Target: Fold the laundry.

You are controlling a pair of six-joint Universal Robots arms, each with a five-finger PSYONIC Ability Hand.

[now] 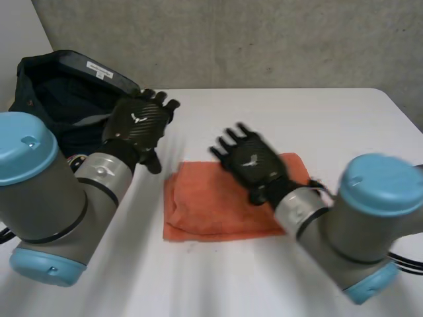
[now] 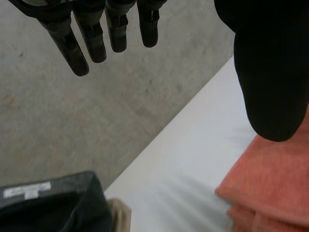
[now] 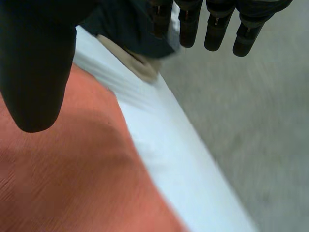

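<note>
Head view: A folded orange cloth [image 1: 218, 205] lies flat near the middle of the white surface [image 1: 330, 119], its layered edges showing on the side toward the left arm. The right hand [image 1: 254, 165] is poised over the cloth's far half, fingers spread and holding nothing; whether it touches the fabric cannot be told. The left hand [image 1: 139, 122] is beside the cloth, between it and a dark bag [image 1: 59, 92] with a white label [image 1: 99, 68] at the far left corner; its fingers are spread too, and empty.

Left wrist view: The left hand [image 2: 270, 72] is splayed, fingers [image 2: 87, 38] straight and apart from the thumb, with nothing between them. Below the thumb lies a corner of the orange cloth [image 2: 270, 188], stacked in layers on the surface [image 2: 193, 164]. The dark bag [image 2: 72, 208] sits at the surface's edge, a beige item [image 2: 120, 212] just beside it.

Right wrist view: The right hand [image 3: 34, 63] is likewise relaxed, straight fingers [image 3: 217, 24] well apart from the thumb, gripping nothing. The orange cloth [image 3: 72, 179] spreads under the palm, near the edge of the surface [image 3: 164, 145]. The dark bag [image 3: 130, 24] and beige item [image 3: 135, 63] lie beyond the fingertips.
</note>
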